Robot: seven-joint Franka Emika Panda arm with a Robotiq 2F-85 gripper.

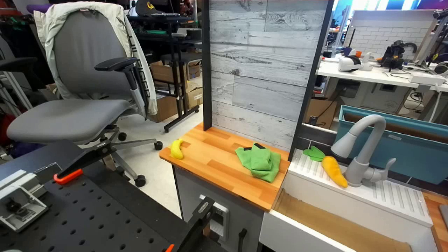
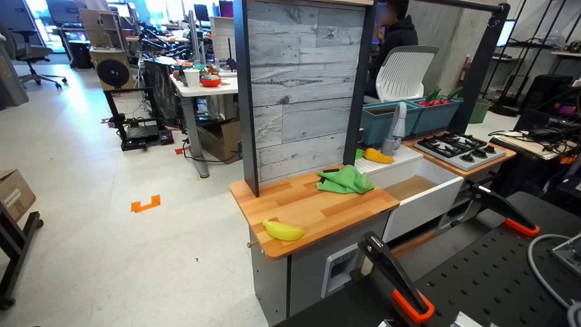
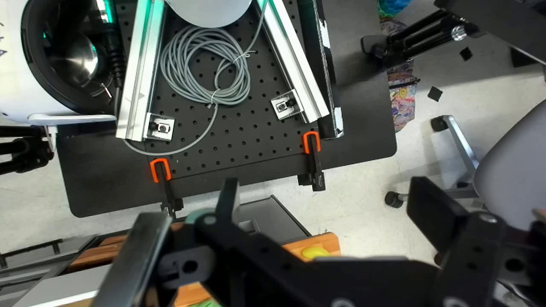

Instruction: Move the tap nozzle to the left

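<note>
- A lab is shown: 3D printer (image 2: 141,131) past the worktop's (image 1: 217,155) back-left corner, holed table (image 1: 98,218) beyond its front edge.
- A kitchen is echoed by the sink (image 2: 422,211) at its right edge.

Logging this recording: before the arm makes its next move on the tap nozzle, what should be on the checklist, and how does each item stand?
1. Pincer open: ok, its jaws stand wide apart with nothing gripped.
2. Tap nozzle visible from outside: ok, it shows in both exterior views.
3. Same nozzle in the wrist view: not ok, it does not appear there.
4. Carrot toy clear of the nozzle: cannot tell, it lies right beside it, contact unclear.
5. Green cloth out of the way: ok, it lies on the wooden counter.
6. Nozzle swivels freely: cannot tell.
</note>
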